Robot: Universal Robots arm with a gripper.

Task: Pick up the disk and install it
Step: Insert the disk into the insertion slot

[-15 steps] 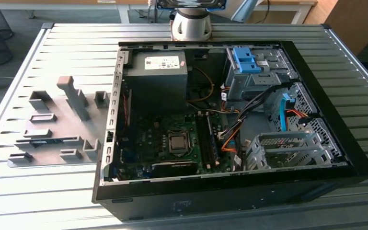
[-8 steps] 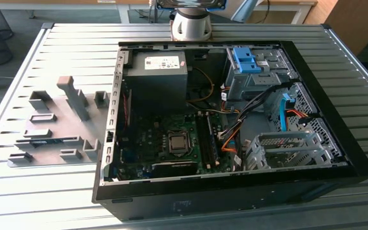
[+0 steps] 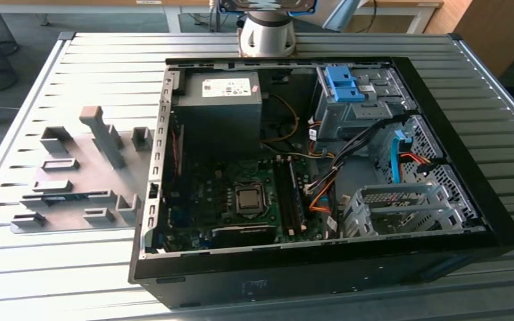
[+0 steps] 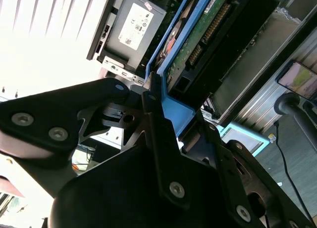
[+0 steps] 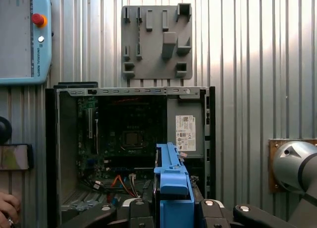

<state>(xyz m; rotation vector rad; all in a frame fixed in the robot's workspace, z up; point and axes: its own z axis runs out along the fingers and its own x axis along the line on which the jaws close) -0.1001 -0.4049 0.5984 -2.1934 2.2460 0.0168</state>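
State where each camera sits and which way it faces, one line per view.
Exterior view: off the arm, raised, looking down into the open computer case; the arm's base shows beyond it.
First wrist view: on the wrist, facing down onto the case; the hand grips the disk.
Second wrist view: close behind the hand, looking along the disk.
Shared: both wrist views show the hand gripping the disk.

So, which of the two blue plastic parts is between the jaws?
The blue carrier frame of the disk, gripped by the jaws. The other, the blue bracket, sits on the grey bay inside the case.
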